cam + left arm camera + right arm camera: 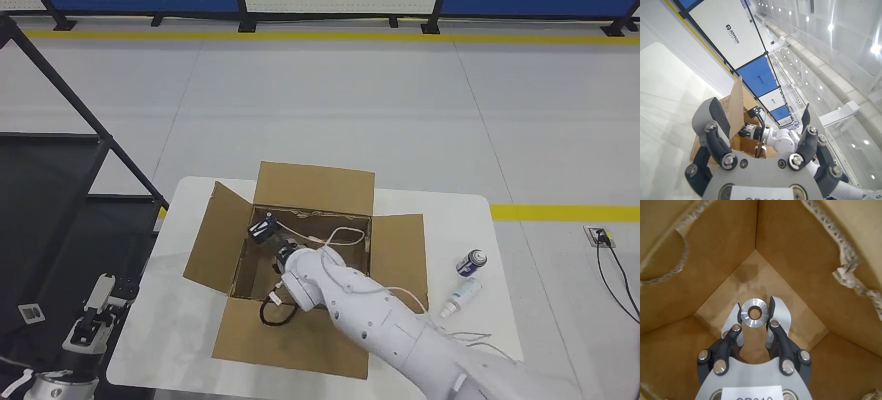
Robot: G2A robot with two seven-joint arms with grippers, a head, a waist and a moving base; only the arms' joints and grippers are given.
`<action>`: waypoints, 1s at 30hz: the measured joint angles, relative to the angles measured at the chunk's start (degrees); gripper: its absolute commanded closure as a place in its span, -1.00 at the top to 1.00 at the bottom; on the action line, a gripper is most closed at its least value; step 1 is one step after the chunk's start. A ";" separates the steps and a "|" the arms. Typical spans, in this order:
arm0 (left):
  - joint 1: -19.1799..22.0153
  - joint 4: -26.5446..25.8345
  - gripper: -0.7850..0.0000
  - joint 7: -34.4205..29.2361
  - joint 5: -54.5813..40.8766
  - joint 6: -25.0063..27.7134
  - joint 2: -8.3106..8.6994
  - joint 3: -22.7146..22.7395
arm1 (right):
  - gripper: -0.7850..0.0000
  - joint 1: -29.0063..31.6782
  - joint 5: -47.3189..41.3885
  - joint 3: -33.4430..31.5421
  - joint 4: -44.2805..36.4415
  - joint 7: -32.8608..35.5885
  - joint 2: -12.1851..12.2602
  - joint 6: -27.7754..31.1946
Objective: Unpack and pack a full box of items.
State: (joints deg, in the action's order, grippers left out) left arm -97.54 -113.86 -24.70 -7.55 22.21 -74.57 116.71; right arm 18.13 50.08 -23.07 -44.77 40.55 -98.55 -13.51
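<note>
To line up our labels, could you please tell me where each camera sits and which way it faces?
Top view: above the arms, looking down at the table and open box; the right arm is inside it.
Left wrist view: beside the table, tilted up toward the ceiling past the open left hand.
Right wrist view: inside the box, facing a bottom corner; the right hand grips a metal ring.
Shared: top and left wrist views both show box and right arm.
</note>
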 measured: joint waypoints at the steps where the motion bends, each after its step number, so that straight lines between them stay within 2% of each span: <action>1: 0.00 0.00 1.00 0.00 0.00 0.00 0.00 0.00 | -1.00 -0.06 -0.38 0.12 2.53 -1.24 -0.84 0.11; 7: 0.00 0.00 1.00 0.00 0.00 0.00 0.00 0.00 | -1.00 0.07 -3.42 -0.91 12.36 -7.69 -4.08 1.02; 8: 0.00 0.00 1.00 0.00 0.00 0.00 0.00 0.00 | -0.37 0.00 -3.65 -1.03 13.34 -8.25 -4.45 1.39; 9: 0.00 0.00 1.00 0.00 0.00 0.00 0.00 0.00 | 0.07 -0.07 -3.86 -1.15 14.19 -8.69 -4.78 1.75; 10: 0.00 0.00 1.00 0.00 0.00 0.00 0.00 0.00 | 0.69 -0.17 -4.01 -1.27 15.18 -8.96 -5.19 2.19; 11: 0.00 0.00 1.00 0.00 0.00 0.00 0.00 0.00 | 0.99 -0.27 -4.07 -1.34 15.81 -9.02 -5.47 2.50; 21: 0.00 0.00 1.00 0.00 0.00 0.00 0.00 0.00 | 1.00 -0.16 -2.67 -2.52 17.20 -11.30 -6.94 2.18; 26: 0.00 0.00 1.00 0.00 0.00 0.00 0.00 0.00 | 1.00 0.49 -0.04 -3.03 14.28 -11.68 -6.71 -0.05; 30: 0.00 0.00 1.00 0.00 0.00 0.00 0.00 0.00 | 1.00 1.57 3.04 -4.07 8.66 -11.84 -5.66 -3.59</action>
State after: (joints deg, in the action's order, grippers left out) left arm -97.54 -113.86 -24.70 -7.55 22.21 -74.57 116.71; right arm 19.70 53.13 -27.14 -36.11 28.72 -104.20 -17.10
